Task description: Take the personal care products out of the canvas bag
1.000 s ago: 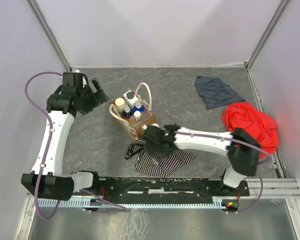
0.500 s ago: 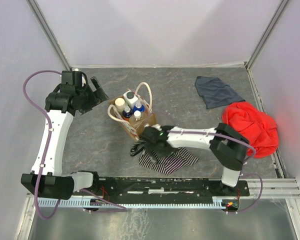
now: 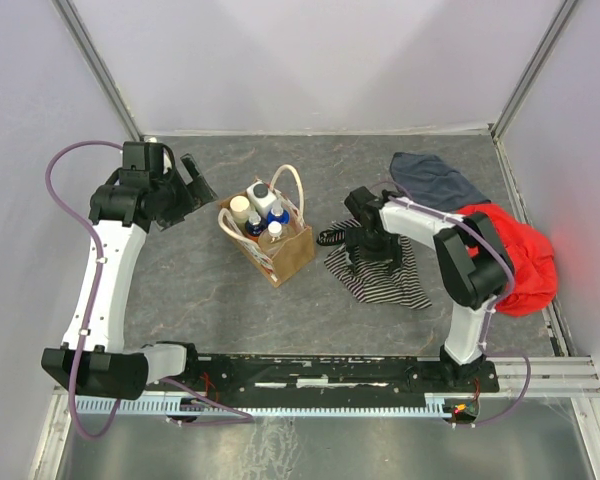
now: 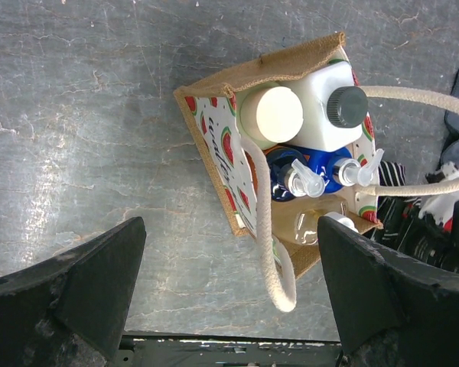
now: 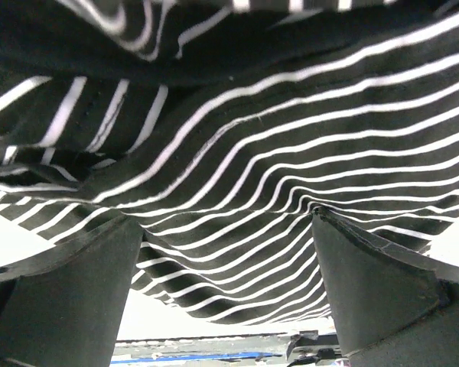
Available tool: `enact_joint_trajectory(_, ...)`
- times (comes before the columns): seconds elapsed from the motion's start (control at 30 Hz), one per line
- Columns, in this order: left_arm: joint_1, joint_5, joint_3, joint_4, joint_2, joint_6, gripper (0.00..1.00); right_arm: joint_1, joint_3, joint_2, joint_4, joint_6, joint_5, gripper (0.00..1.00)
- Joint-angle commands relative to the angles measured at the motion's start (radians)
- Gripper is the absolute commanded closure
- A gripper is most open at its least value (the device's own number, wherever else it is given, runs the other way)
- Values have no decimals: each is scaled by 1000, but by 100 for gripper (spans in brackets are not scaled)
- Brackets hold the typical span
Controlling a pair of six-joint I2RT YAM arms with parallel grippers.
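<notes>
The canvas bag (image 3: pixel 292 256) stands upright left of centre, its watermelon-print side (image 4: pixel 214 145) facing my left gripper. Inside stand the personal care products: a pale-green cylinder with cream cap (image 4: pixel 270 115), a white flat bottle (image 4: pixel 321 115), two blue pump bottles (image 4: pixel 291 172) and a beige pump bottle (image 4: pixel 314 222). My left gripper (image 3: pixel 193 186) is open and empty, above and left of the bag, with a cream rope handle (image 4: pixel 271 252) between its fingers' line. My right gripper (image 3: pixel 365 248) is open, right of the bag, against the black-and-white striped garment (image 3: pixel 385 275), which fills the right wrist view (image 5: pixel 237 153).
A red cloth (image 3: pixel 505 250) lies at the right edge and a grey-blue cloth (image 3: pixel 432 182) at the back right. Grey walls close off the left, back and right. The arms' black mounting rail (image 3: pixel 330 370) runs along the near edge.
My right arm swung from in front of the bag to its right, and the striped garment moved there with it. The left arm and the bag have stayed put.
</notes>
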Motion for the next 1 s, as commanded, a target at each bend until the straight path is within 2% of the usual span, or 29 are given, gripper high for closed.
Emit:
enact_joint_trajectory(0.0, 4, 3, 7, 8, -36, 16, 1, -61, 117, 169, 6, -57, 121, 0)
enact_joint_trajectory(0.13, 4, -12, 3, -3, -42, 19, 1, -122, 291, 247, -23, -87, 76, 0)
enact_joint_trajectory(0.23, 4, -9, -10, 7, -41, 17, 1, -135, 581, 379, -124, -130, 75, 0)
enact_joint_trajectory(0.3, 4, -3, -25, 16, -35, 12, 1, -135, 830, 500, -203, -150, 109, 0)
enact_joint_trajectory(0.37, 4, 11, -37, 22, -26, 9, 1, -139, 1155, 654, -313, -166, 170, 0)
enact_joint_trajectory(0.43, 4, 27, -27, 17, -13, 15, 1, -165, 1550, 873, -430, -153, 170, 0)
enact_joint_trajectory(0.47, 5, 29, -15, 10, -10, 19, 1, -186, 1670, 923, -448, -134, 153, 1)
enact_joint_trajectory(0.5, 5, 19, -3, -1, -8, 21, 1, -215, 1679, 927, -418, -108, 132, 0)
enact_joint_trajectory(0.6, 5, -12, 29, -18, -17, 25, 1, -302, 1357, 796, -209, -49, 71, 0)
enact_joint_trajectory(0.63, 4, -19, 32, -18, -22, 26, 1, -328, 1330, 795, -203, -49, 77, 0)
enact_joint_trajectory(0.77, 4, -8, 27, -17, -10, 31, 1, -429, 1529, 907, -356, -91, 105, 0)
enact_joint_trajectory(0.97, 4, -9, 11, -20, -13, 33, 1, -574, 1289, 777, -233, -110, 184, 0)
